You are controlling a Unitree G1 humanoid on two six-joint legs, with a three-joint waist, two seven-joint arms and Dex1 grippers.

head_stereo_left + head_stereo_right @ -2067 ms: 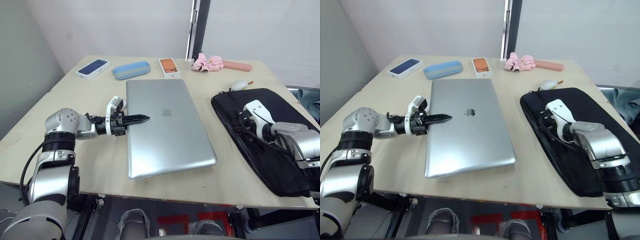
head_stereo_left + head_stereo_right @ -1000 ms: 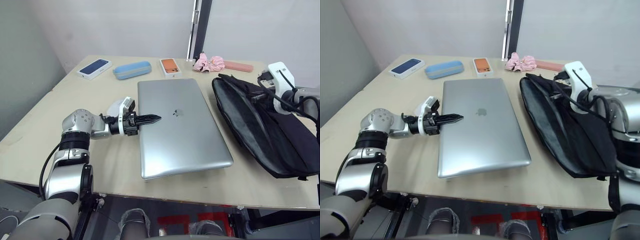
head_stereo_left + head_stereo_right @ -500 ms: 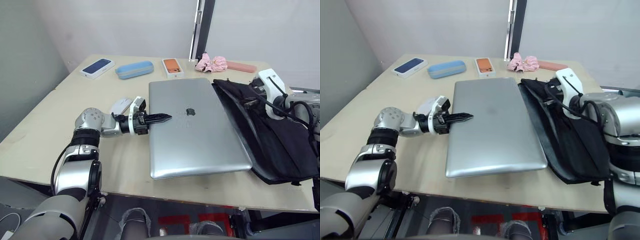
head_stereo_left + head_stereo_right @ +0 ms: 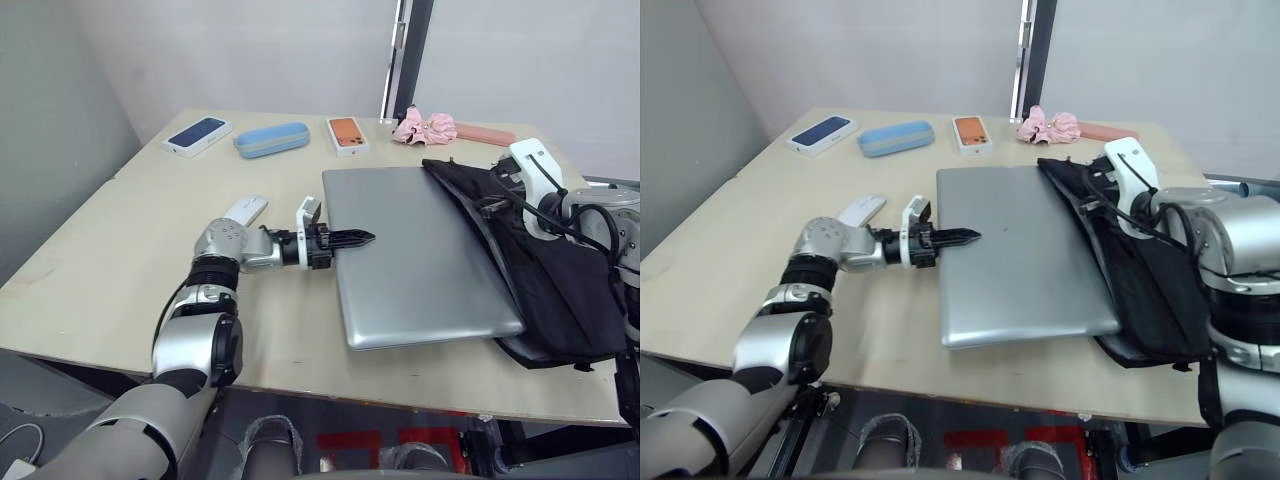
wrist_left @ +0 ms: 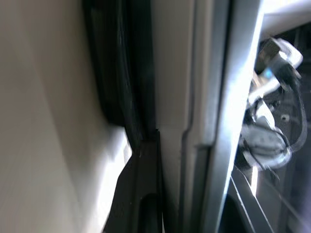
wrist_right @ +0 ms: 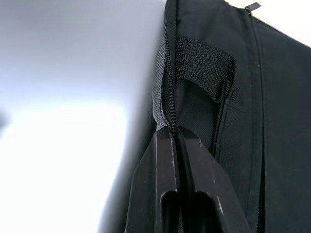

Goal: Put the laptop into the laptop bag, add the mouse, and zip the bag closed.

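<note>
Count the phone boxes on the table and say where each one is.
2. The blue phone box lies at the far left corner of the table. The orange phone box lies at the far edge beyond the laptop. None seem hidden.

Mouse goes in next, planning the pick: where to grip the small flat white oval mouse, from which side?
Pinch the small white mouse across its narrow width, coming from above: it lies flat and low on the wooden table, probably too thin for a side approach.
</note>
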